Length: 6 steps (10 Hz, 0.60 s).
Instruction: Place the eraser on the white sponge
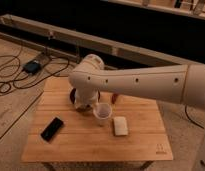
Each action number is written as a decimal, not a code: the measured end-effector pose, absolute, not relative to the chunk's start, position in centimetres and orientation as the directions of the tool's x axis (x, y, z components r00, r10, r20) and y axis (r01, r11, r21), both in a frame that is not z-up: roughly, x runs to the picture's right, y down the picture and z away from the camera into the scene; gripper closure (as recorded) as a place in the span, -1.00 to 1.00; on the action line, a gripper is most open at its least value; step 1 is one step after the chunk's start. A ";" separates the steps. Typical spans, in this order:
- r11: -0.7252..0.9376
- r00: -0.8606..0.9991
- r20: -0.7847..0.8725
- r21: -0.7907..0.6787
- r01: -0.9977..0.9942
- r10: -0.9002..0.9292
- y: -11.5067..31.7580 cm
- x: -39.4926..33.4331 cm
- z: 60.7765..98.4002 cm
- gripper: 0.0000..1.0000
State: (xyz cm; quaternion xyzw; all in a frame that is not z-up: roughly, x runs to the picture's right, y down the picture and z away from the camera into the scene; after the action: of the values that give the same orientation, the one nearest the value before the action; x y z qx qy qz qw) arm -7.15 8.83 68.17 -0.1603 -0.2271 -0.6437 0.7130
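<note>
The eraser (52, 128), a flat black block, lies on the front left of the wooden table (146, 145). The white sponge (120, 125), a small cream pad, lies right of the middle, well across the table from the eraser. My gripper (85, 106) hangs under the big white arm at the back middle of the table, over the black bowl, well apart from both eraser and sponge. The arm hides most of it.
A white round cup (102, 111) stands just left of the sponge, between it and the gripper. A black round bowl (75, 96) sits partly hidden behind the arm. A small red object (115, 97) stands behind the cup. Cables and a power brick (32, 65) lie on the floor at left.
</note>
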 end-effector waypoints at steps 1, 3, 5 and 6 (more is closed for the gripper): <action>0.120 0.068 0.530 0.064 0.991 -0.845 8.8 -7.2 68.2 -0.20; 0.120 0.068 0.530 0.064 0.991 -0.845 8.8 -7.2 68.2 -0.20; 0.119 0.067 0.530 0.064 0.991 -0.845 8.8 -7.2 68.1 -0.20; 0.109 0.060 0.528 0.062 0.992 -0.847 8.7 -7.5 68.1 -0.20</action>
State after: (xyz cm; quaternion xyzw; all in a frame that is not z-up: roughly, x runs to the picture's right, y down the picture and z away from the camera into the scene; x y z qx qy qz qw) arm -7.45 8.70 68.12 -0.1615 -0.2249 -0.6475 0.7100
